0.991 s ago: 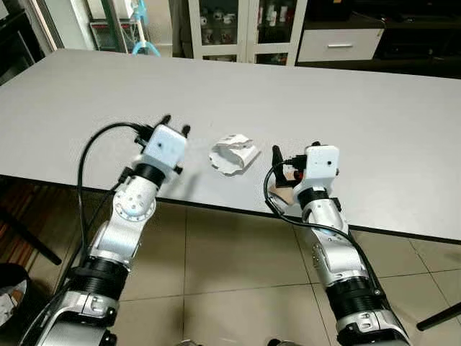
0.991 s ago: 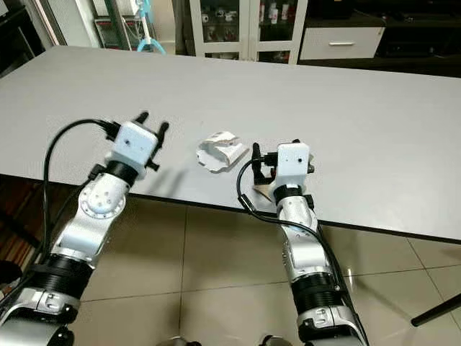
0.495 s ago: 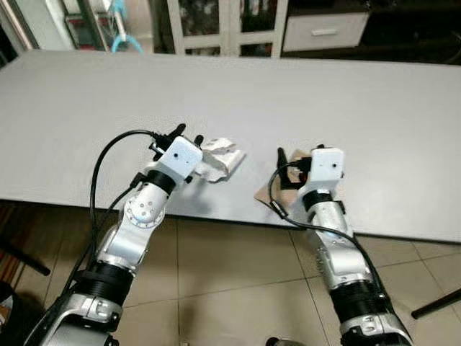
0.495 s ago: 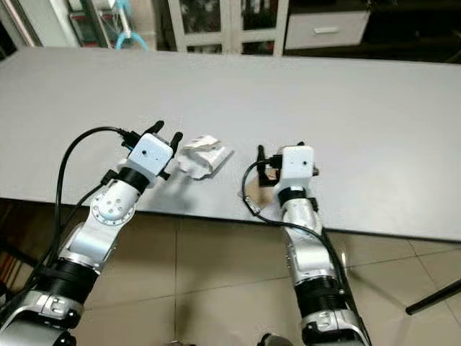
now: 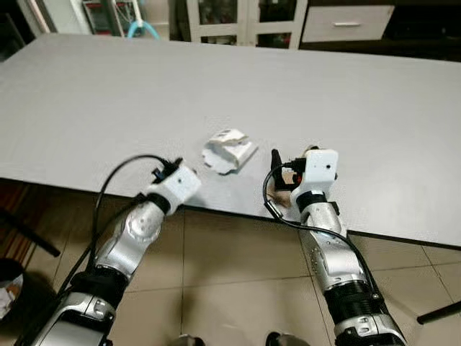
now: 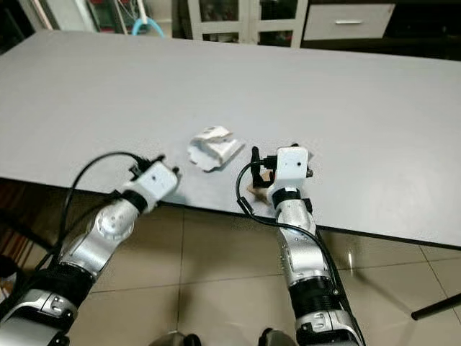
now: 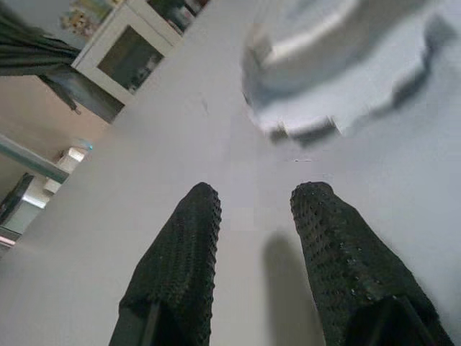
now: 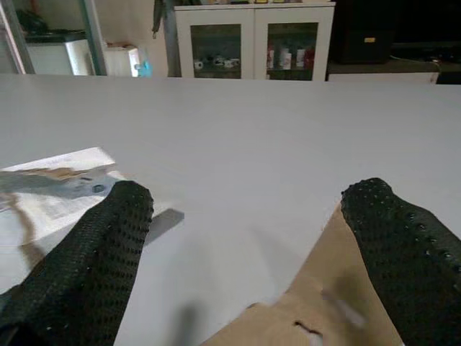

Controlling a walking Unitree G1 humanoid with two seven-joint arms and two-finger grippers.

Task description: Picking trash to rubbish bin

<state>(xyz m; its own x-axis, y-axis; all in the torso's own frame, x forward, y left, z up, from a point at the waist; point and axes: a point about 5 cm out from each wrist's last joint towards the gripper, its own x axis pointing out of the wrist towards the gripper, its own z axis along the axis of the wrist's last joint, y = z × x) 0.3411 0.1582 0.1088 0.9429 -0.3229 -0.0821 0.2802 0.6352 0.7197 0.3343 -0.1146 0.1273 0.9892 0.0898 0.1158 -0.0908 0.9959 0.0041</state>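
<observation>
Crumpled paper (image 5: 229, 150): white, creased and folded into a loose wad with a flat flap at its upper edge; a little printed marking on top, too small to read. Lies on the table just left of centre of the left eye frame, between the two grippers, touching neither.

Appearance close up: in the left wrist view the wad (image 7: 338, 68) is a blurred pale mass with a ragged, shadowed lower edge, beyond the fingertips; in the right wrist view a flat white corner of it (image 8: 61, 187) shows beside one finger.

Brown card scrap (image 5: 279, 193): tan, flat, at the near table edge under the right gripper; a small torn mark near its edge in the right wrist view (image 8: 338, 303).

Left gripper (image 5: 167, 167): low at the near table edge, lower left of the wad; fingers (image 7: 180, 267) parted by a moderate gap, nothing between them.

Right gripper (image 5: 284, 160): over the table edge, right of the wad; fingers (image 8: 94, 252) spread wide, nothing gripped, the card scrap lying below the gap.

Table (image 5: 144, 94): broad, plain grey top, spanning the upper frame.

Cabinet (image 5: 245, 14): white, glass-fronted, top centre, behind the table.

Floor (image 5: 238, 288): beige tiles, lower frame.
</observation>
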